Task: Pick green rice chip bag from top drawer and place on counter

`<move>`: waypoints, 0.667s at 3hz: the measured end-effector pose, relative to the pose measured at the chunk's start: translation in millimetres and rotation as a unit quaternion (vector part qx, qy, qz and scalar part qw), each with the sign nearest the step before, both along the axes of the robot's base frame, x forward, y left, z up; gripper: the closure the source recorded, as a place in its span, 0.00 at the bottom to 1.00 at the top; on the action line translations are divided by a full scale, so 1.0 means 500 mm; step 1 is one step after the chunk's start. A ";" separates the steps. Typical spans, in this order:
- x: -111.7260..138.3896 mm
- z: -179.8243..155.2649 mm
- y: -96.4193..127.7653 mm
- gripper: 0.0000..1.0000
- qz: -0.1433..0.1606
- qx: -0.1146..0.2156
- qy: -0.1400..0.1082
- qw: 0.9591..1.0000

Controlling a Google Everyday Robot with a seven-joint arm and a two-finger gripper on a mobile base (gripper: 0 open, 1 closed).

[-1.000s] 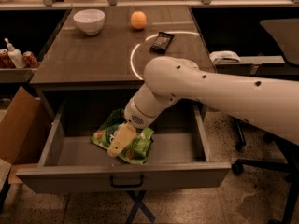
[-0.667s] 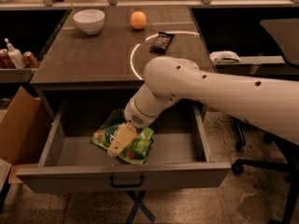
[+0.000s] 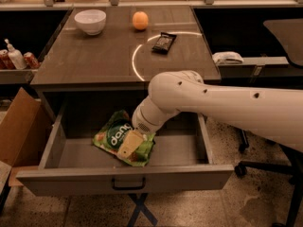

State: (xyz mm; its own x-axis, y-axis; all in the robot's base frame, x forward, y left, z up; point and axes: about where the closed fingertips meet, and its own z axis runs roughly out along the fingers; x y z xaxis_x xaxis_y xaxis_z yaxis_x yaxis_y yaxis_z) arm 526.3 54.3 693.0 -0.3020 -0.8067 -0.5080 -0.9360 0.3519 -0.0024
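The green rice chip bag (image 3: pixel 115 135) lies crinkled on the floor of the open top drawer (image 3: pixel 128 178), left of centre, with its "dang" logo facing up. My gripper (image 3: pixel 130 144) reaches down into the drawer from the right and rests on the bag's right half. The white arm (image 3: pixel 213 100) crosses the drawer's right side and hides the counter's front edge there. The counter (image 3: pixel 94 56), with its thin white circle line, lies directly behind and above the drawer.
On the counter are a small black wrapper (image 3: pixel 164 42), an orange (image 3: pixel 140 20) and a white bowl (image 3: pixel 90 21). A cardboard box (image 3: pixel 19 126) stands left of the drawer. Bottles (image 3: pixel 14 58) sit on a left shelf. An office chair base (image 3: pixel 265 167) is on the right.
My gripper has shifted slightly to the right on the bag. The bag stays on the drawer floor.
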 end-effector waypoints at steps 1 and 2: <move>0.027 -0.036 -0.012 0.00 -0.005 -0.019 -0.023 1.000; 0.044 -0.066 -0.012 0.00 -0.002 -0.035 -0.029 0.999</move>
State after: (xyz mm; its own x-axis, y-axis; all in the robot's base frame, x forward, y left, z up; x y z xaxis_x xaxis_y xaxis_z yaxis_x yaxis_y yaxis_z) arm 548.1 48.4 659.8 -0.2775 -0.8400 -0.4663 -0.9322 0.3528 -0.0809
